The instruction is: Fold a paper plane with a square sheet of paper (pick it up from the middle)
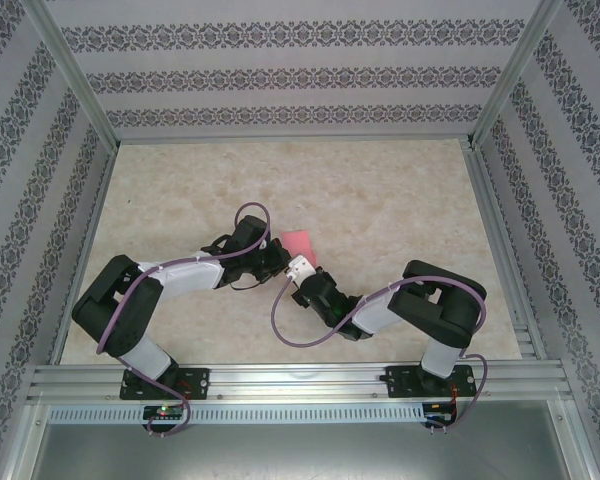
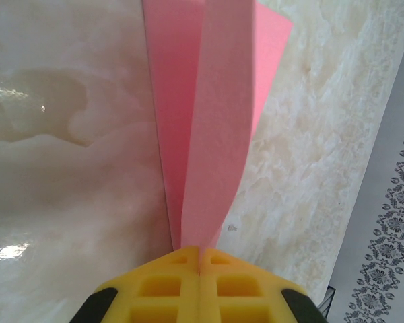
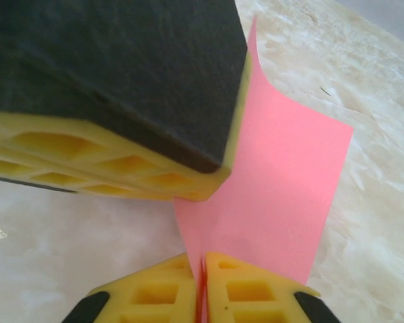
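The square sheet of paper [image 1: 301, 243] is pink and sits mid-table between both arms. In the left wrist view the sheet [image 2: 209, 121] rises folded into upright flaps, and my left gripper [image 2: 200, 252] is shut on its lower edge. In the right wrist view the sheet [image 3: 283, 188] curves up and back, and my right gripper [image 3: 203, 259] is shut on it too, the paper pinched between its yellow fingers. The left gripper's yellow-and-black finger [image 3: 121, 101] looms just above and left of the right gripper. Both grippers [image 1: 285, 262] meet at the sheet's near edge.
The marble-patterned tabletop [image 1: 380, 200] is bounded by patterned walls and a metal frame [image 1: 300, 380] along the near edge. Purple cables loop off both arms close to the paper.
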